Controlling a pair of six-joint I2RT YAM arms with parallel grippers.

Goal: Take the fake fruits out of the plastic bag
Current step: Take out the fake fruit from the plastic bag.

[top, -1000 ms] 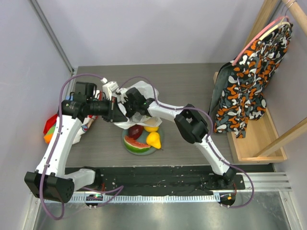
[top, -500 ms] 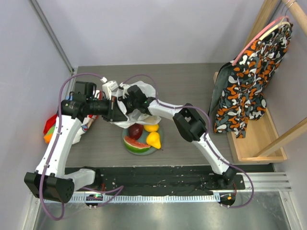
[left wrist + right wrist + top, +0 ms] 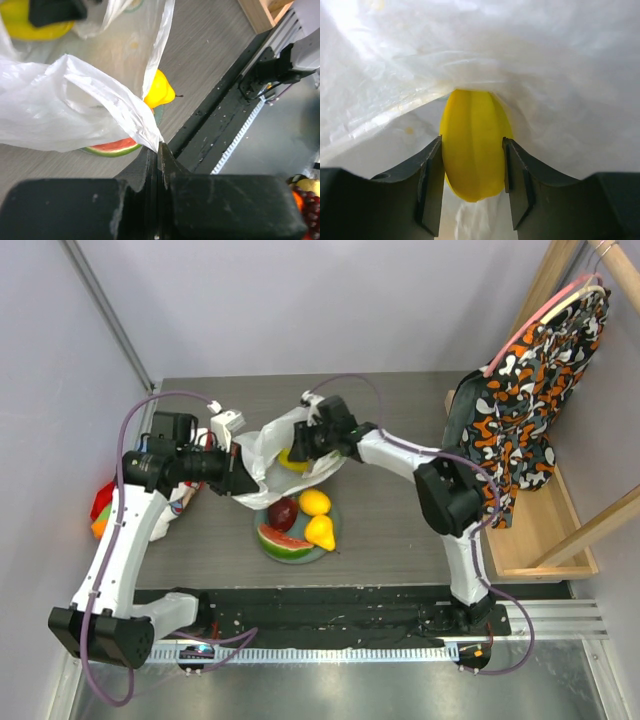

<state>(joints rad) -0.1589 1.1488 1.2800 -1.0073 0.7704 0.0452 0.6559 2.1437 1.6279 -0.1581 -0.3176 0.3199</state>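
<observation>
The plastic bag (image 3: 268, 443) is thin and white and lies behind the green plate (image 3: 331, 540). My left gripper (image 3: 237, 468) is shut on the bag's edge and holds it up; the pinched film shows in the left wrist view (image 3: 65, 105). My right gripper (image 3: 303, 448) is at the bag's mouth, shut on a yellow fruit (image 3: 292, 460), which sits between its fingers (image 3: 472, 145) with bag film (image 3: 545, 75) around it. On the plate lie a dark red apple (image 3: 283, 513), a lemon (image 3: 315, 502), a yellow pear (image 3: 320, 532) and a watermelon slice (image 3: 283, 541).
A patterned orange, black and white cloth (image 3: 515, 400) hangs on a wooden rack (image 3: 535, 535) at the right. A red, orange and green pile (image 3: 103, 510) lies at the table's left edge. The black base rail (image 3: 330, 615) runs along the near edge.
My right gripper has drawn back to the right, from deep over the bag to its mouth, and the yellow fruit now shows in it. My left gripper still holds the bag.
</observation>
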